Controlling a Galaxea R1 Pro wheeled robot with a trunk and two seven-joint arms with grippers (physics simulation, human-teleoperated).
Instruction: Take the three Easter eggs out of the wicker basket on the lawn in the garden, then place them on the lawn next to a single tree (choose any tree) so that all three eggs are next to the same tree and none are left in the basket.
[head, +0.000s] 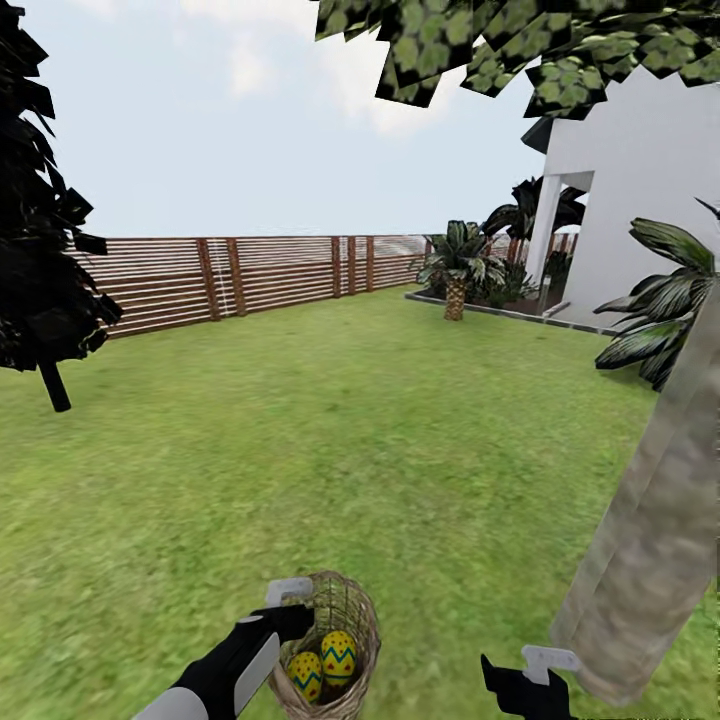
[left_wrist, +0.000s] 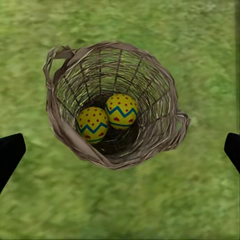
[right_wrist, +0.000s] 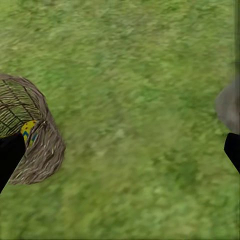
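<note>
The wicker basket (head: 366, 612) stands on the lawn (head: 350, 450) at my feet, holding two yellow Easter eggs (left_wrist: 121, 111) (left_wrist: 92, 124) side by side on its bottom. The third egg is out of view. My left gripper (head: 285, 620) hovers over the basket's near-left rim, open and empty, with its black fingers (left_wrist: 10, 152) spread wider than the basket (left_wrist: 150, 85). My right gripper (head: 522, 688) is open and empty above bare grass, between the basket (right_wrist: 47, 150) and the tree's thick mottled trunk (head: 655, 520), whose base (right_wrist: 229, 107) is close by.
A brown slatted fence (head: 250, 275) closes the far side. A dark cypress (head: 40, 250) stands at the left. A short palm (head: 457, 265) and the white house (head: 640, 180) are at the back right, another palm (head: 660, 310) behind the trunk. Wide grass lies ahead.
</note>
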